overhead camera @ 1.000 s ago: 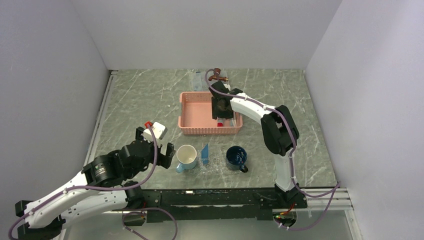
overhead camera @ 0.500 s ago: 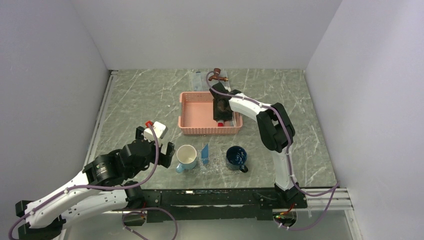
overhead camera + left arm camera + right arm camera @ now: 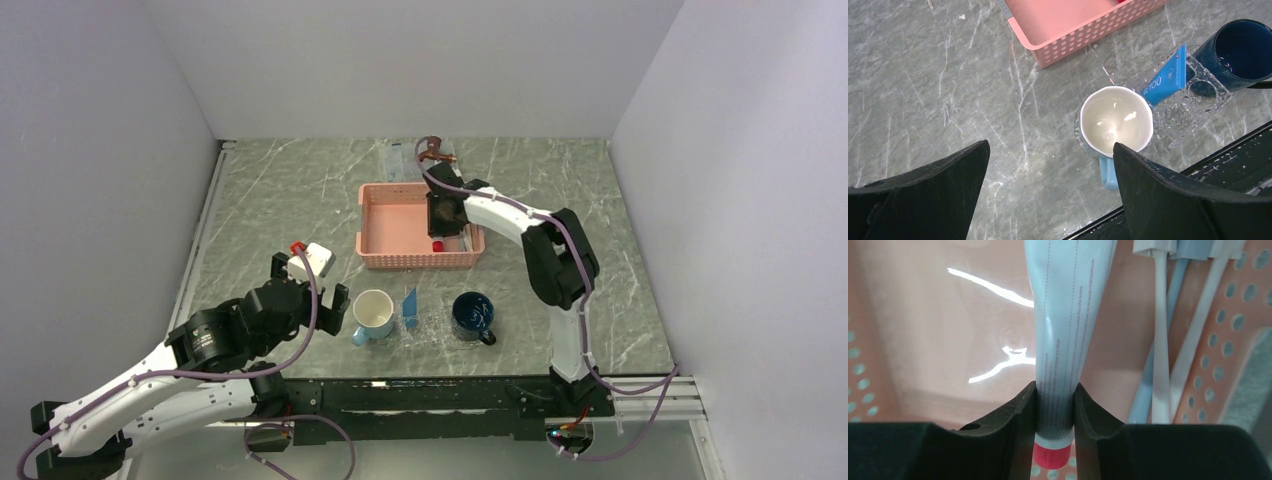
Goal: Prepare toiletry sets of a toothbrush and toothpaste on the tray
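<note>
In the right wrist view my right gripper [image 3: 1054, 400] is shut on a pale blue toothpaste [image 3: 1068, 315] tube near its red cap, inside the pink basket [image 3: 923, 340]. Slim white and pale blue toothbrush sticks [image 3: 1160, 340] lie along the basket's right wall. From above, the right gripper [image 3: 443, 222] reaches into the basket [image 3: 385, 225]. A second, bright blue toothpaste [image 3: 1164, 77] leans in the clear tray [image 3: 1198, 97] between the two mugs, and from above this tray [image 3: 432, 322] lies near the front edge. My left gripper [image 3: 1049, 145] hangs open over bare table, left of the mugs, holding nothing.
A light-blue mug with a white inside [image 3: 1116, 120] stands left of the tray and a dark blue mug [image 3: 1240, 52] right of it. A larger clear tray [image 3: 395, 160] and a brown object [image 3: 434, 150] sit behind the basket. The table's front rail [image 3: 420, 390] runs just below the mugs.
The right gripper's jaws have closed onto the toothpaste tube in the basket, and the wrist shifted slightly. The left arm has not moved.
</note>
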